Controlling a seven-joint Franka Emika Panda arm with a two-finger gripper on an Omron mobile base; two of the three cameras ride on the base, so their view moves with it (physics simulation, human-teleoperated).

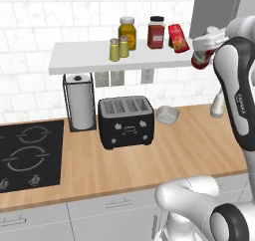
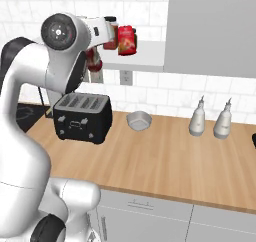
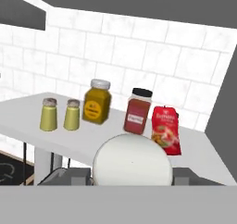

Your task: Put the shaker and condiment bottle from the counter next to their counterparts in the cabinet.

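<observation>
While the pincer (image 1: 203,50) grips the condiment bottle (image 1: 200,60) off the cabinet's (image 1: 89,60) right edge, both shakers (image 1: 119,49) stand mid-shelf.

The gripper's fingertips (image 3: 132,172) show on either side of the condiment bottle (image 3: 132,160) (pale cap foremost).

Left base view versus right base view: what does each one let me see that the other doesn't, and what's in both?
Left base view's own: a white paper towel roll in a black wire holder, two small yellow-green shakers with grey caps and an amber jar with a white lid, on the white shelf.

Right base view's own: two white-grey pointed-spout bottles side by side.

Shared: the black toaster, small grey bowl, red snack bag, and the red condiment bottle in the gripper.
</observation>
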